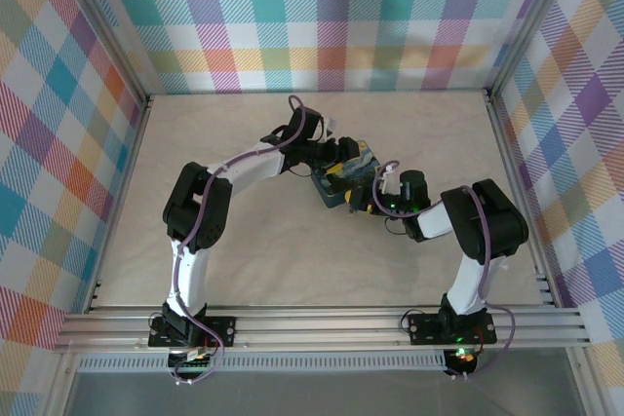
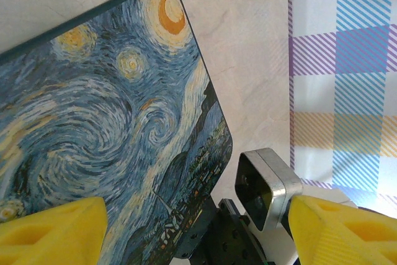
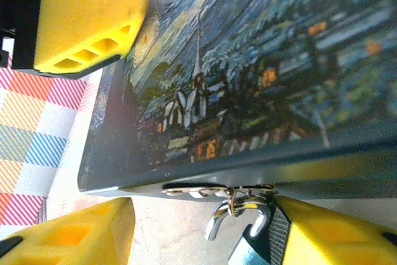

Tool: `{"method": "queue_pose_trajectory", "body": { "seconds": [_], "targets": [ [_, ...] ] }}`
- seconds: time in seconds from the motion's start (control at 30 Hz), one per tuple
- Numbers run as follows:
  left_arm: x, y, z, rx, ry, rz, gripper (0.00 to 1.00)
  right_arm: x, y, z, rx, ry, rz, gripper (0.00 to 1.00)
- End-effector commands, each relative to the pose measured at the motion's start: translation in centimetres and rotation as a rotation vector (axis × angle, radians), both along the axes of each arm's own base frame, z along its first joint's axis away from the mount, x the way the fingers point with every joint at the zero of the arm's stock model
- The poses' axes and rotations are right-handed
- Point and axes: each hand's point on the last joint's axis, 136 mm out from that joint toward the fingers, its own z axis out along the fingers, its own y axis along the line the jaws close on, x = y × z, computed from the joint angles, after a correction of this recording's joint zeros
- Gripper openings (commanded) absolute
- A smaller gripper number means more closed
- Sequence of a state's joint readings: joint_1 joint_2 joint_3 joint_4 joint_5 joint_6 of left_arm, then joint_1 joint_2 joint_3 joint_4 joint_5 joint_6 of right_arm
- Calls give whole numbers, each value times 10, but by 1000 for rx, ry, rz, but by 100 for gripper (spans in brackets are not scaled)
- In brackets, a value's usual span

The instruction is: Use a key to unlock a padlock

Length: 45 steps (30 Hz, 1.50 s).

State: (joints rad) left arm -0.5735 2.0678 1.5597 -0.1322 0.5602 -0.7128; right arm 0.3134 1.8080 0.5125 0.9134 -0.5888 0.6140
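The tin (image 1: 339,182), dark blue with a swirling starry print on its lid, lies near the middle of the table (image 1: 292,260), and both arms reach in to it, one from each side.

The padlock (image 3: 248,247) hangs at the tin's front wall, just under the lid's rim. Its thin silvery shackle (image 3: 217,220) is hooked through a small metal clasp (image 3: 214,189) on that wall, and its blue body hangs below.

The right gripper (image 3: 205,221) is low in front of that wall with its jaws apart. One yellow finger (image 3: 335,234) is right against the padlock's body. The other finger (image 3: 74,235) is well away from it, over bare table. Nothing is clamped between them.

The left gripper (image 2: 198,218) is spread wide over a corner of the tin. One yellow pad (image 2: 49,231) lies over the painted lid; whether it presses on the lid cannot be told. The other pad (image 2: 341,231) is past the tin's edge, apart from it. It holds nothing.
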Motion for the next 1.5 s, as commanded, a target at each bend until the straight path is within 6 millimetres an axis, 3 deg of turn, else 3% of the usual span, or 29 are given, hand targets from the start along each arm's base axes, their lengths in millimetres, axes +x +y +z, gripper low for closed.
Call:
{"method": "queue_pose_trajectory", "body": {
  "seconds": [0.0, 0.23, 0.7, 1.47],
  "targets": [
    [-17, 19, -29, 94, 99, 18, 77, -1, 4, 11, 39, -52, 29, 54],
    [-17, 20, -29, 97, 102, 21, 77, -5, 5, 15, 57, -69, 44, 45],
    [-18, 21, -30, 100, 102, 21, 77, -15, 12, 20, 108, -84, 113, 52],
    [-18, 23, -33, 105, 104, 27, 78, -30, 11, 14, 110, -78, 150, 39]
  ]
}}
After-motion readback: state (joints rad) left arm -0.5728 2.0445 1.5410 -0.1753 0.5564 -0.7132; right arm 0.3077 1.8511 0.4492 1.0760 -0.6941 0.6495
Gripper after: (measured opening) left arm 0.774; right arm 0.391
